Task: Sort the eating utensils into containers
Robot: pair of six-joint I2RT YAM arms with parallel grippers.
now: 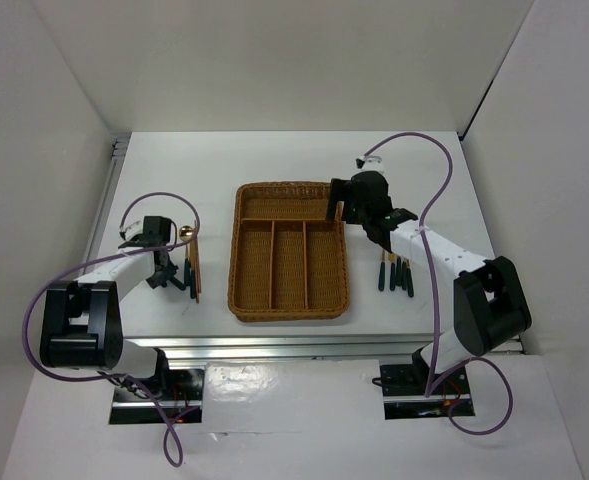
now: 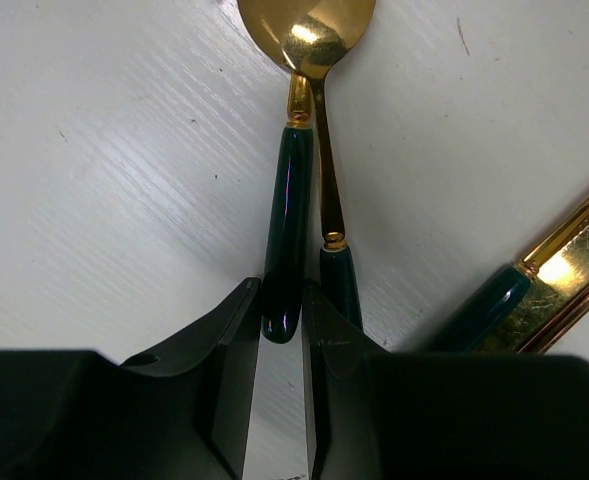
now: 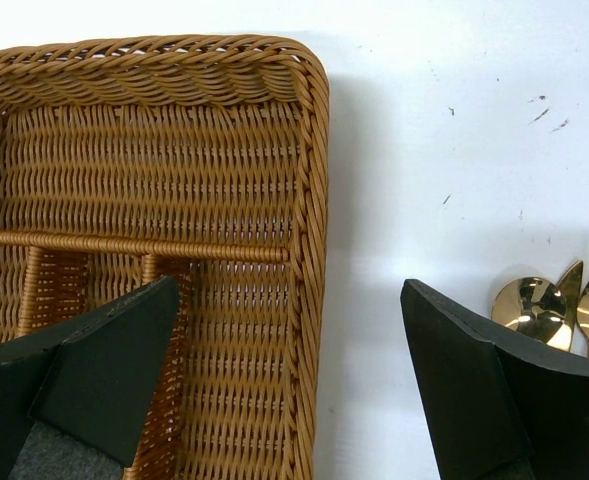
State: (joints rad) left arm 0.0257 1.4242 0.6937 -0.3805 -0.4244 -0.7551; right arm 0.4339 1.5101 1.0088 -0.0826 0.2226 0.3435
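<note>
Left wrist view: left end effector (image 2: 282, 310) pinches the handle tail of a spoon (image 2: 289, 200) lying on the worktop (image 2: 94, 180), apparently to draw it clear of the second spoon (image 2: 339, 280); right end effector (image 3: 294, 380) hangs open, empty, over the tray (image 3: 309, 200) rim

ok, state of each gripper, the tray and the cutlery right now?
left gripper: shut on the spoon's handle end.
spoon: flat on the table, a second spoon alongside.
right gripper: open, empty, over the tray's right rim.
wicker tray: all slots empty.
right-side cutlery: lying loose, unsorted.
</note>
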